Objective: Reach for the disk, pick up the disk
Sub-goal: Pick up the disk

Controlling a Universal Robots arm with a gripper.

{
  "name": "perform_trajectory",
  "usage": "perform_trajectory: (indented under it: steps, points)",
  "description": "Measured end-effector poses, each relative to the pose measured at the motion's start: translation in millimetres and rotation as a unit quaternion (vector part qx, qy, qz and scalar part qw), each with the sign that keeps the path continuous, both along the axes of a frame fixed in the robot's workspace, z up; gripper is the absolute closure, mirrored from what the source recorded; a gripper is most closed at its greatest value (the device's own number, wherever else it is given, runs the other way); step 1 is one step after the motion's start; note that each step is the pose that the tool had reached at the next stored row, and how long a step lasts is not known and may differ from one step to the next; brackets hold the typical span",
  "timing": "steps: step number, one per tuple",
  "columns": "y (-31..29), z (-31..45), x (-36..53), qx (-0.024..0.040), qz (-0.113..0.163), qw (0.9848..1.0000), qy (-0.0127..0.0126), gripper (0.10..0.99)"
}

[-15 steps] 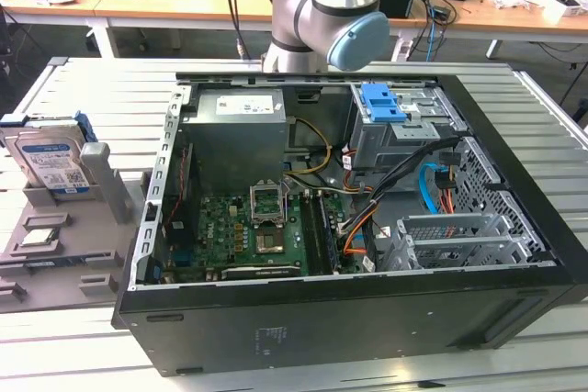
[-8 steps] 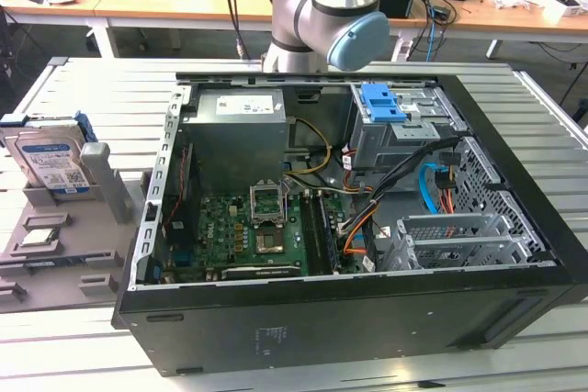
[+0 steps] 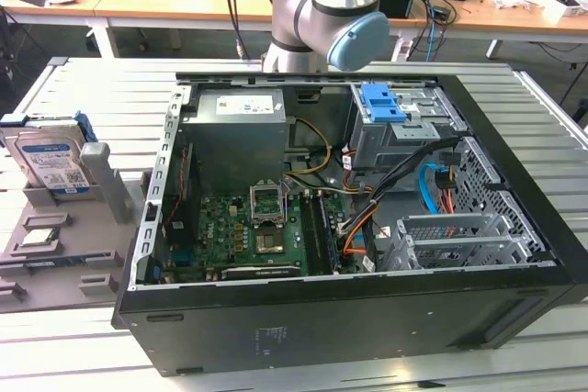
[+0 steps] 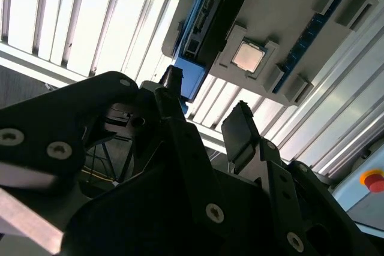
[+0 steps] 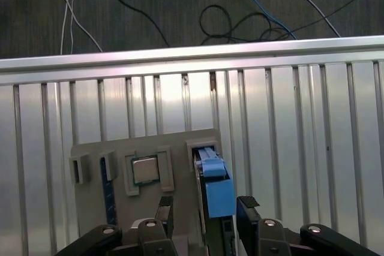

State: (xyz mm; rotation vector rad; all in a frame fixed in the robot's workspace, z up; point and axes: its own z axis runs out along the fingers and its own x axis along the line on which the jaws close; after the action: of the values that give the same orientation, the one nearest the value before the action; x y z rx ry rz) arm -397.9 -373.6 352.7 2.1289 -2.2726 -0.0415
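The disk (image 3: 50,161) stands on edge in a slot of the grey holder tray (image 3: 64,273) at the exterior view's left, its white-and-blue label showing. From above, in the first wrist view, the disk (image 5: 216,185) appears as a thin edge capped by its blue rail. My gripper (image 5: 206,209) is open and hangs above it, one black finger (image 5: 165,208) on each side of the disk's line, apart from it. In the second wrist view the gripper (image 4: 207,112) is open too, with the disk (image 4: 207,22) beyond the fingertips (image 4: 240,127).
A square chip (image 5: 144,170) lies in the tray beside the disk. An open computer case (image 3: 367,236) with a blue bracket (image 3: 381,103) fills the slatted metal table's middle. The table edge (image 5: 192,55) and floor cables lie past the tray.
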Motion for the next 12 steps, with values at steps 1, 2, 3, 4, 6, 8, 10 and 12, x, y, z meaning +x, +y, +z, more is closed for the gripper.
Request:
perform_trajectory:
  steps: [1, 2, 3, 4, 6, 8, 10, 12]
  points:
    - [0.0, -0.5, 0.0, 0.0000, 0.000, 1.0000, 0.0000, 0.541]
    - [0.0, -0.9, 0.0, 0.0000, 0.000, 1.0000, 0.0000, 0.541]
    - [0.0, -1.4, 0.0, 0.0000, 0.000, 1.0000, 0.0000, 0.541]
    - [0.0, -1.9, 0.0, 0.0000, 0.000, 1.0000, 0.0001, 0.541]
    - [0.0, -2.9, 0.0, -0.0001, 0.000, 1.0000, 0.0000, 0.541]
    - [0.0, -4.3, 0.0, 0.0000, 0.000, 1.0000, 0.0000, 0.541]
    - [0.0, -5.6, 0.0, -0.0001, 0.000, 1.0000, 0.0001, 0.541]
    - [0.0, -6.8, 0.0, -0.0001, 0.000, 1.0000, 0.0001, 0.541]
